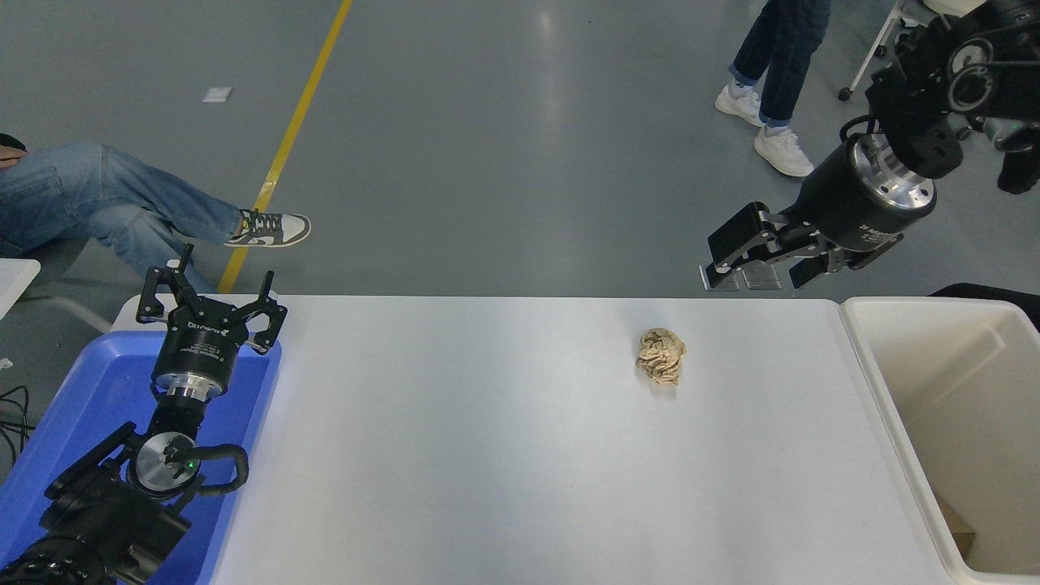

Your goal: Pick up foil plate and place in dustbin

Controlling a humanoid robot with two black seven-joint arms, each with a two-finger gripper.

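Right hand [751, 264]: raised above the counter's far right edge, fingers parted, holding nothing.
Left hand [211, 305]: parked far left over the blue tray [89, 390], fingers spread.
Dustbin [886, 382]: right end of counter [487, 455], near and right of the right hand.
Foil plate: cannot be seen.
Brown paper ball [660, 355]: on the counter, left of the dustbin.

Surface: white table [487, 455], smooth and faintly glossy, rounded far corners
Paper ball: small crumpled brown paper ball [660, 355], alone at about 2 o'clock from the table's middle
Blue tray: blue tray [97, 390] over the left edge, 9 o'clock
Bin: cream dustbin [886, 406] touching the right edge, 3 o'clock
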